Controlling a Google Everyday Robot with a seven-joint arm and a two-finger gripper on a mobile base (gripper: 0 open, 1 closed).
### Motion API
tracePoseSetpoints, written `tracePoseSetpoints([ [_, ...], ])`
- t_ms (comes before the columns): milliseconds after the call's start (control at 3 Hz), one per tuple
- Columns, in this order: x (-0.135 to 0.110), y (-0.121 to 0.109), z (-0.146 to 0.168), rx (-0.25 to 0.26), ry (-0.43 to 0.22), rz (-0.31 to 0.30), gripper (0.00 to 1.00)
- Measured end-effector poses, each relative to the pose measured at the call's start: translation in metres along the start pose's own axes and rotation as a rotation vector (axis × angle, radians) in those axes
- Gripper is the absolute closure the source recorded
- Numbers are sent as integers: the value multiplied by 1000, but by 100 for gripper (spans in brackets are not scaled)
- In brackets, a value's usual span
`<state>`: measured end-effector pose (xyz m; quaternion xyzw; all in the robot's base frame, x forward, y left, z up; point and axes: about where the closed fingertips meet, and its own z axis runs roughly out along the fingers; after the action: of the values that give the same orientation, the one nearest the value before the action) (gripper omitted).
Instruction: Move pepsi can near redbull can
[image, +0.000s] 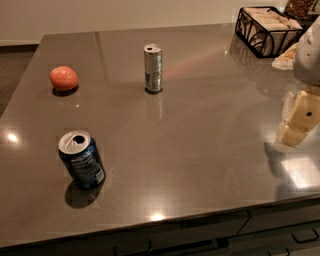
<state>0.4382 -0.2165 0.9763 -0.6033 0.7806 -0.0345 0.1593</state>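
The pepsi can (81, 160), short, dark blue with an opened silver top and a white label patch, stands upright near the front left of the brown countertop (200, 150). The redbull can (153, 68), tall, slim and silver with a small blue patch, stands upright further back, near the middle. My gripper (299, 120), cream coloured, hangs at the right edge of the view, well above the counter, far to the right of both cans and holding nothing that I can see.
An orange fruit (64, 78) lies at the back left. A black wire basket (267, 30) with packets stands at the back right corner. The counter's front edge runs along the bottom, with drawers (270, 235) below.
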Motion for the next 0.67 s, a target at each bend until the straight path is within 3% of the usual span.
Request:
tracePoseSetpoints([
  [333, 0, 0, 0, 1, -1, 0, 0],
  [667, -28, 4, 8, 0, -45, -50, 0],
])
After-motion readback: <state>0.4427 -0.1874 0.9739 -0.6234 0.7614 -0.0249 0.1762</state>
